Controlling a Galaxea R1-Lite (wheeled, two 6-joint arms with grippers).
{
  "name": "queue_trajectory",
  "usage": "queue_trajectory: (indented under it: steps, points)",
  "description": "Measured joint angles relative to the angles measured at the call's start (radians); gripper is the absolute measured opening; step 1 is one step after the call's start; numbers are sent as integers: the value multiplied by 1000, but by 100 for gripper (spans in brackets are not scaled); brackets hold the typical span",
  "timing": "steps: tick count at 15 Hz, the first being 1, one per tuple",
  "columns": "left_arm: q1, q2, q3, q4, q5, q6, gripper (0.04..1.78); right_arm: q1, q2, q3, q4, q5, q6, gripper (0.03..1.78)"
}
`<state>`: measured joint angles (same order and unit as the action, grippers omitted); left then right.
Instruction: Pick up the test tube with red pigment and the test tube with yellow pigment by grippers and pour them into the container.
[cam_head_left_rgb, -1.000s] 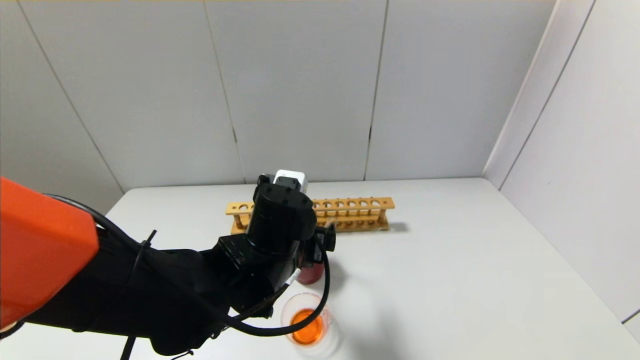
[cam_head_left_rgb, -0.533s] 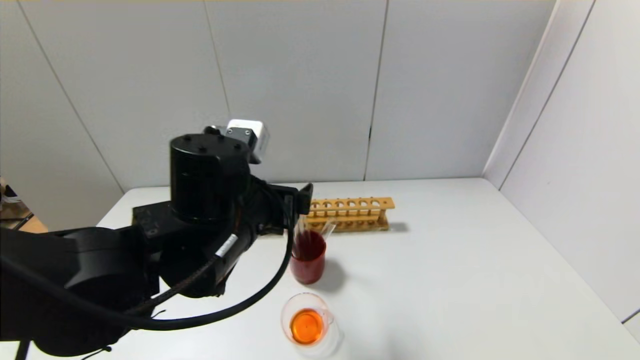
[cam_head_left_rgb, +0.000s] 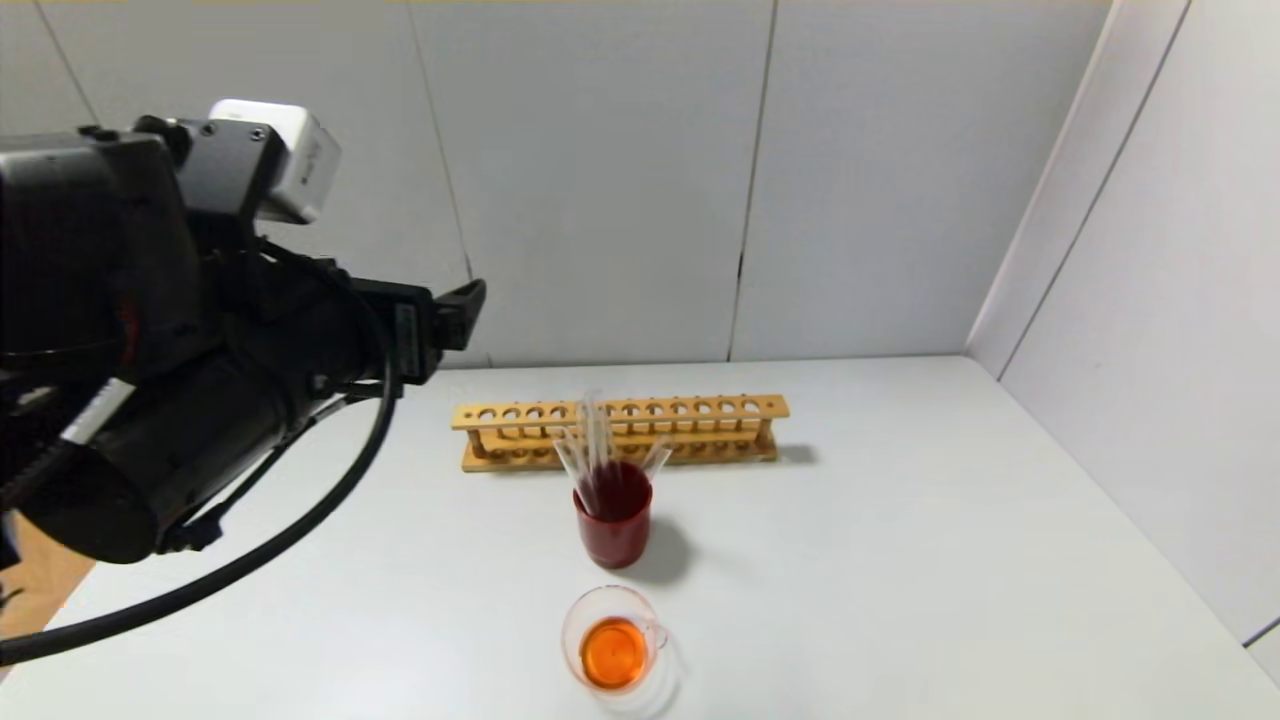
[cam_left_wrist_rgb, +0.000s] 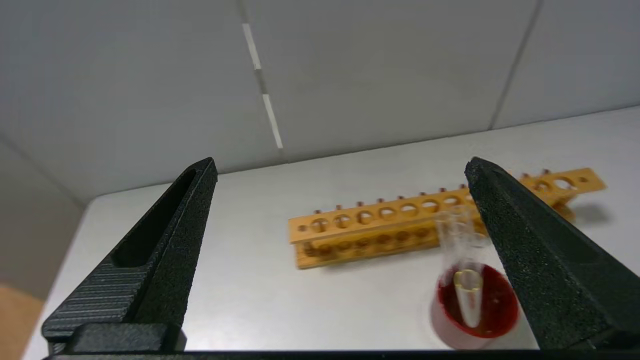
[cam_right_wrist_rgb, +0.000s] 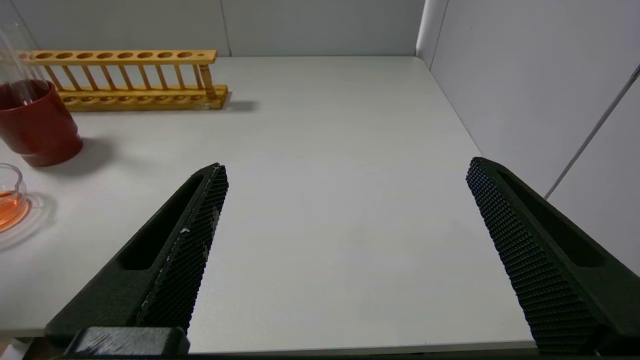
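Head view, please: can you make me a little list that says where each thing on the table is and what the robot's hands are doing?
container: nearest the robot, holds orange liquid
red cup: just behind the container, several clear tubes leaning in it
wooden rack: behind the cup, holes look empty
left tool: raised on the robot's left, open, holding nothing
right tool: raised on the robot's right, out of the head view, open, holding nothing
table: white
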<state>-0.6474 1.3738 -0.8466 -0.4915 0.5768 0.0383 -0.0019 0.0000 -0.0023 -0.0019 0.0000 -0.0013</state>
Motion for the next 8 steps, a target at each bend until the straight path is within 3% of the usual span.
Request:
queue_trajectory:
  steps: [4,8]
  points:
    - [148,-158,97,46,5,-1,175,-1,0,0,0,0,0,174]
    - [357,-331,194,97,-1,-5,175,0,0,0,1,0,0,174]
